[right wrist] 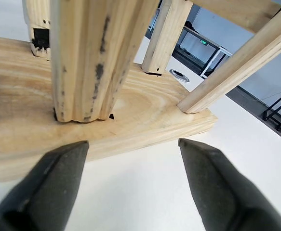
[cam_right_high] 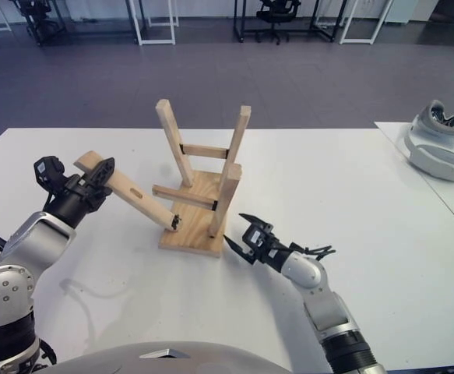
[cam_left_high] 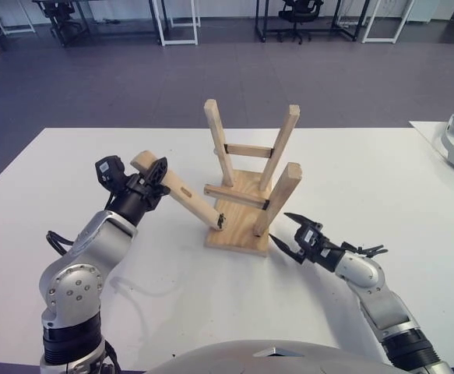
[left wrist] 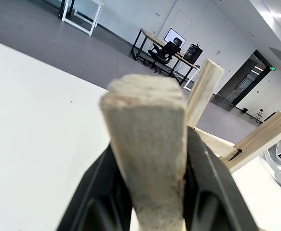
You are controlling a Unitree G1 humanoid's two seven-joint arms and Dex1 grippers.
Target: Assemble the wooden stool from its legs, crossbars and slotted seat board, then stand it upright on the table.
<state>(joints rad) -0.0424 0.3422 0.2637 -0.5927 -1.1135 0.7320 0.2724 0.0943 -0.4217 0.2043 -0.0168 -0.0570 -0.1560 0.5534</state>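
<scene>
Left tool [cam_left_high: 155, 178] clamps a slanted pale-wood leg [cam_left_high: 184, 199] while right tool [cam_left_high: 282, 232] gapes beside the upturned seat board [cam_left_high: 238, 227].

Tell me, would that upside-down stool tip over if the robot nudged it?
Probably it would slide rather than tip: the seat board lies flat on the table, a broad base. The wood looks stiff, not floppy. The slanted leg in the left gripper seems unseated, so it may wobble loose.

Four legs [cam_left_high: 219, 142], two crossbars [cam_left_high: 248, 150], one seat board [cam_left_high: 238, 238]
</scene>
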